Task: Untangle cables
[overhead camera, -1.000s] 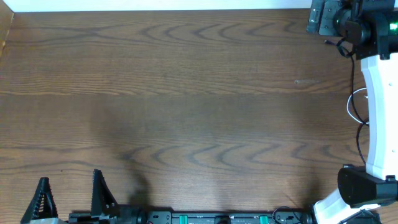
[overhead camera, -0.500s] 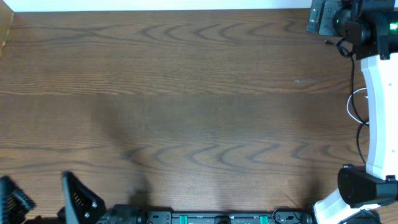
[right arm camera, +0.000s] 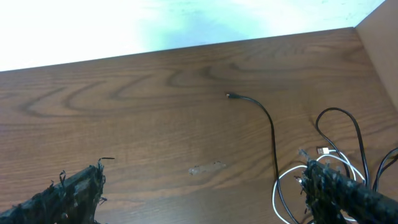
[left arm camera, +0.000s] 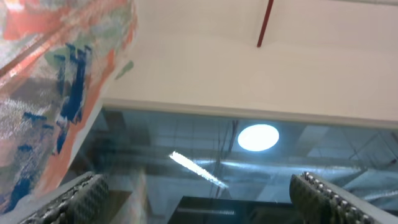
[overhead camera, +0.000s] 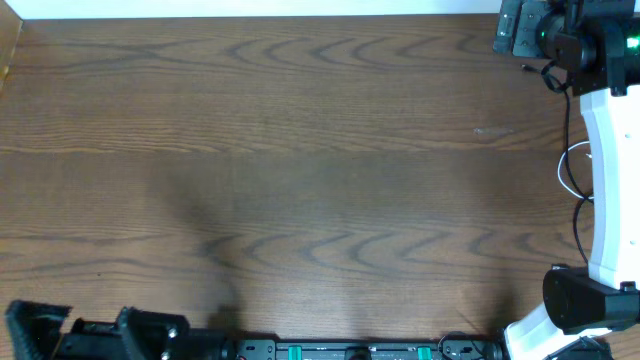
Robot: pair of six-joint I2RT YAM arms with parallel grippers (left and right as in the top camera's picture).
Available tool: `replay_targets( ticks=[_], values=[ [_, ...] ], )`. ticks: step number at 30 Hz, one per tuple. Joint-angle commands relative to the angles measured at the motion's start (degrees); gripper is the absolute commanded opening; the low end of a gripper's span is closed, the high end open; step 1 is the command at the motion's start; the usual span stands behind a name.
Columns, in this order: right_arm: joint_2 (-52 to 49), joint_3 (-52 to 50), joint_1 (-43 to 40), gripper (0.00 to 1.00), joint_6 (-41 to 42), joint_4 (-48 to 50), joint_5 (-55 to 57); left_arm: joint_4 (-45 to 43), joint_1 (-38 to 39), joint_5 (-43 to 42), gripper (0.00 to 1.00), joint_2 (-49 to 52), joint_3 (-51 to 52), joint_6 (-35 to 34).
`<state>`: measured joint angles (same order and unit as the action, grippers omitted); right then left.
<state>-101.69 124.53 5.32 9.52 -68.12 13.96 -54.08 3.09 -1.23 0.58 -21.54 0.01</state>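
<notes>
Dark wood-grain table (overhead camera: 320, 180), nothing fancy. Small pale scuff (overhead camera: 493, 131) toward the far right corner, also visible from the right wrist cam (right arm camera: 208, 167). White strip (overhead camera: 250, 8) running along the far edge. Tan side board (overhead camera: 10, 45) at the far left corner, another tan board (right arm camera: 382, 43) at the far right corner. From the left wrist cam, pointing up: white ceiling beam (left arm camera: 217, 62) with a red pipe (left arm camera: 265, 23), glowing round lamp (left arm camera: 259, 137), strip light (left arm camera: 194, 169) just beside it, plus a painted panel (left arm camera: 56, 81) in orange, blue and grey.
</notes>
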Motion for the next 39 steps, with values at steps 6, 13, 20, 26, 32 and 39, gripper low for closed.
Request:
replay_targets(
  ticks=[6, 13, 20, 26, 32, 39],
  values=[
    [0.6, 0.4, 0.3, 0.99, -0.8, -0.1, 0.7, -14.9, -0.3, -1.1, 0.98, -0.5, 11.2, 0.8],
    [0.6, 0.4, 0.3, 0.99, -0.8, -0.1, 0.7, -26.7, -0.3, -1.1, 0.98, -0.5, 17.0, 0.8],
    [0.6, 0.4, 0.3, 0.99, -0.8, -0.1, 0.7, -31.7, -0.3, -1.1, 0.98, -0.5, 17.5, 3.0],
    [0.6, 0.4, 0.3, 0.99, -0.8, -0.1, 0.7, -35.5, -0.7, -1.2, 0.98, -0.5, 17.7, 5.1],
    [0.6, 0.4, 0.3, 0.99, -0.8, -0.3, 0.7, -35.9, -3.0, -1.1, 0.98, -0.5, 19.9, 5.3],
    [0.6, 0.4, 0.3, 0.99, -0.8, -0.3, 0.7, -32.2, -2.9, -0.7, 0.98, -0.5, 21.3, 5.3]
  ],
)
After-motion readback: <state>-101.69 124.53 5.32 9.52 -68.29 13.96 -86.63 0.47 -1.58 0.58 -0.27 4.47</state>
